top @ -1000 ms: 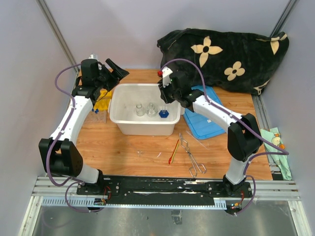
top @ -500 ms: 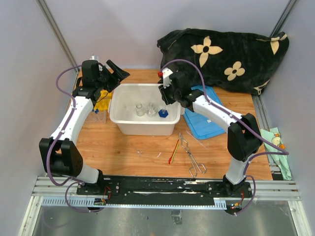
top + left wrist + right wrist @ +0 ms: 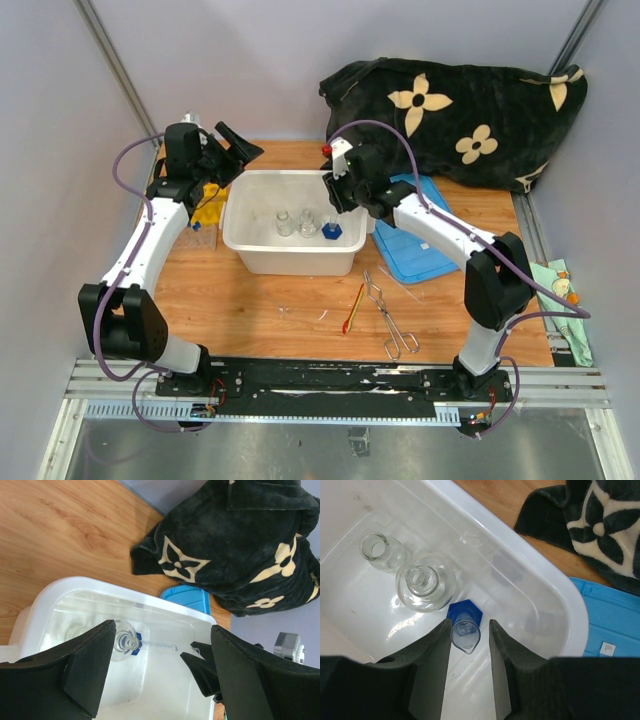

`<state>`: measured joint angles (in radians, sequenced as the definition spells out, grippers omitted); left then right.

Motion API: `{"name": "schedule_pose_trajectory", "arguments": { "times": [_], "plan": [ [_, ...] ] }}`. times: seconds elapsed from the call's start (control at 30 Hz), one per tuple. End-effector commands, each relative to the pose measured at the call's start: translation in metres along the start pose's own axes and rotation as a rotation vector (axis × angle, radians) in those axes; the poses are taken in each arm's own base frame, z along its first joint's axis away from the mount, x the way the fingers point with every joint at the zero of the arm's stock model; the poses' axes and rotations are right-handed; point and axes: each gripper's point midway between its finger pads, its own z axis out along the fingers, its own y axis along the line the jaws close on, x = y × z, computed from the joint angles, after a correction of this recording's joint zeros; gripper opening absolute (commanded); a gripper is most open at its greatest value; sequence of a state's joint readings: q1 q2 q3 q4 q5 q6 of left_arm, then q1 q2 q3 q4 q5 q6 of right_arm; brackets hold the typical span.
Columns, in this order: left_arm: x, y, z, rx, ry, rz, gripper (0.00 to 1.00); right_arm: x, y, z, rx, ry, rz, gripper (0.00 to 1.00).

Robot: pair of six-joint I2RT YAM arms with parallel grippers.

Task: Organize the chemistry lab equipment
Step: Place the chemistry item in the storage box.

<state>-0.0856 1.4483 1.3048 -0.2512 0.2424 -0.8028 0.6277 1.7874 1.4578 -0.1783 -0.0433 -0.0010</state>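
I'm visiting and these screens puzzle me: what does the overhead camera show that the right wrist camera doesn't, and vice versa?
Overhead only: the left arm, the right arm, metal tongs and a red-handled spatula on the table, and a yellow rack. Right wrist only: a close look at the right claw, its fingers apart, and the glassware's open mouths. Both: the white tub, clear flasks, a blue-based cylinder, the blue lid, the flowered cloth.
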Motion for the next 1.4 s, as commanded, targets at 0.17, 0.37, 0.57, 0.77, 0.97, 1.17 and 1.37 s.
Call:
{"name": "schedule_pose_trajectory", "arguments": {
  "times": [0.17,0.37,0.57,0.77,0.97,1.17,1.37],
  "plan": [
    [-0.003,-0.008,-0.009,0.051,-0.017,-0.008,0.81,-0.051,0.007,-0.04,-0.01,-0.123,-0.009,0.37],
    [-0.004,-0.012,-0.011,0.065,-0.02,0.005,0.84,-0.076,0.009,-0.069,-0.007,-0.176,-0.022,0.37],
    [-0.006,-0.014,-0.016,0.078,-0.022,0.01,0.94,-0.097,0.015,-0.105,-0.008,-0.217,-0.055,0.38],
    [-0.021,-0.008,-0.029,0.063,-0.075,-0.013,0.82,-0.101,0.032,-0.135,-0.053,-0.21,-0.08,0.37],
    [-0.035,0.002,-0.044,0.047,-0.12,-0.035,0.84,-0.079,0.089,-0.156,-0.184,-0.108,-0.178,0.36],
    [-0.045,0.01,-0.053,0.01,-0.156,-0.045,0.87,-0.05,0.155,-0.155,-0.295,0.0,-0.299,0.34],
    [-0.041,0.016,-0.063,-0.012,-0.169,-0.077,0.87,-0.016,0.205,-0.151,-0.376,0.075,-0.362,0.3]
  ]
}}
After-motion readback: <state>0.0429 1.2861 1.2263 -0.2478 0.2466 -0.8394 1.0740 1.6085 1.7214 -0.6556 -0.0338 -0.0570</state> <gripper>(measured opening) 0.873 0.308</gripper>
